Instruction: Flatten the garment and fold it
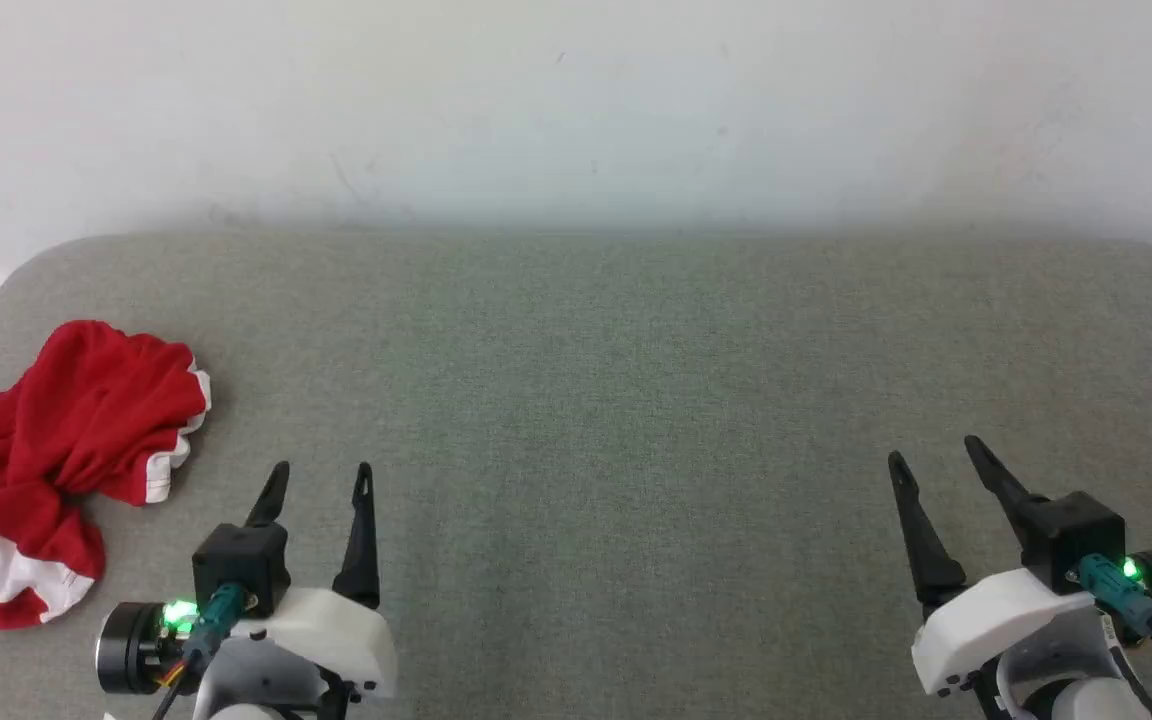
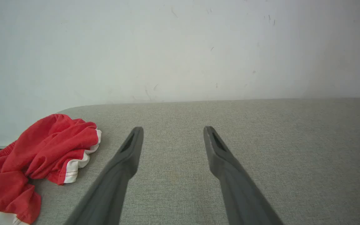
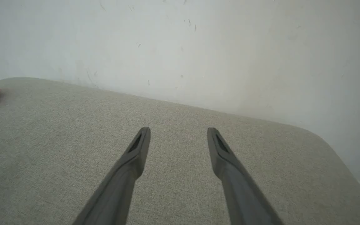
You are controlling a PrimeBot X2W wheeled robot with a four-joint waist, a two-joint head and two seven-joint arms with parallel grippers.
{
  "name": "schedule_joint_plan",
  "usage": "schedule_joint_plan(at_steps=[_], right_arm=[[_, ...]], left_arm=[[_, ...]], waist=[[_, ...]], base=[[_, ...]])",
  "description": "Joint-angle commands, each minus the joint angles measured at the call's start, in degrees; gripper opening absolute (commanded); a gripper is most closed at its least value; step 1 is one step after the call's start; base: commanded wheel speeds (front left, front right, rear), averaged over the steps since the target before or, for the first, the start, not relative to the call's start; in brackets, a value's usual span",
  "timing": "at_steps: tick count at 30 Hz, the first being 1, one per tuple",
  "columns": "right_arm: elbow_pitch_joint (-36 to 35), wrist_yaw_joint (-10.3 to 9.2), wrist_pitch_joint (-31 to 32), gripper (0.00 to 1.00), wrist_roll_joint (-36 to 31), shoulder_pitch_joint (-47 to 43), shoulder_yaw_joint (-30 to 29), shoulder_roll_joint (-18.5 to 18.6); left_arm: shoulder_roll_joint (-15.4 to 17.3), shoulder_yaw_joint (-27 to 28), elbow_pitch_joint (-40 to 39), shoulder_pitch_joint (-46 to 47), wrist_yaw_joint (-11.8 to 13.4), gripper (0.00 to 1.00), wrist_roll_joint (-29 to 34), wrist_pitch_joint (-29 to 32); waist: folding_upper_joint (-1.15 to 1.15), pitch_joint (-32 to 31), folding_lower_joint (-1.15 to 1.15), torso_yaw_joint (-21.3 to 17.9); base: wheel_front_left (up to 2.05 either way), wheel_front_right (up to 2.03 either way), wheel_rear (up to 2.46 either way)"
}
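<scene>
So the shorts (image 1: 66,440) are a crumpled red heap at the far left edge of the grey pad (image 1: 636,400). They're near the left gripper (image 1: 323,470), up and to its left, and well apart from the right gripper (image 1: 934,450). Both grippers are empty, fingers spread apart. The fabric looks thin, light and floppy, maybe a bit slick, so I'd guess it bunches and drags instead of sliding flat. Best bet imo is pinching the white-trimmed hem (image 1: 176,452), since that edge looks thicker and easiest to find.
</scene>
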State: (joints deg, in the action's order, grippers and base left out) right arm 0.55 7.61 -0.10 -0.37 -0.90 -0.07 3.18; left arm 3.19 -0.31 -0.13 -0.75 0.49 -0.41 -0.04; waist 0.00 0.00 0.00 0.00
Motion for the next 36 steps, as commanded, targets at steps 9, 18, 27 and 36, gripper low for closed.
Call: schedule_joint_plan(at_steps=[9,18,27,36], right_arm=[[0.3,-0.01,-1.4,1.0,1.2,-0.3,-1.7,0.0],[0.6,-0.02,-2.5,1.0,1.7,-0.6,-2.8,-0.1],[0.6,-0.03,-3.5,1.0,2.0,-0.7,-3.8,-0.1],[0.5,-0.04,-4.6,1.0,2.3,-0.7,-4.3,-0.1]], left_arm=[[0.0,-0.3,0.6,-0.5,0.0,1.0,-1.3,-1.4],[-0.1,-0.6,0.9,-0.8,0.1,1.0,-2.4,-2.5],[-0.1,-0.9,1.2,-1.1,0.4,1.0,-3.5,-3.6],[-0.1,-1.3,1.5,-1.6,0.7,1.0,-4.8,-4.7]], waist=[[0.0,0.0,0.0,0.1],[0.0,0.0,0.0,0.5],[0.0,0.1,0.0,1.9],[0.0,0.0,0.0,4.1]], base=[[0.0,0.0,0.0],[0.0,0.0,0.0],[0.0,0.0,0.0],[0.0,0.0,0.0]])
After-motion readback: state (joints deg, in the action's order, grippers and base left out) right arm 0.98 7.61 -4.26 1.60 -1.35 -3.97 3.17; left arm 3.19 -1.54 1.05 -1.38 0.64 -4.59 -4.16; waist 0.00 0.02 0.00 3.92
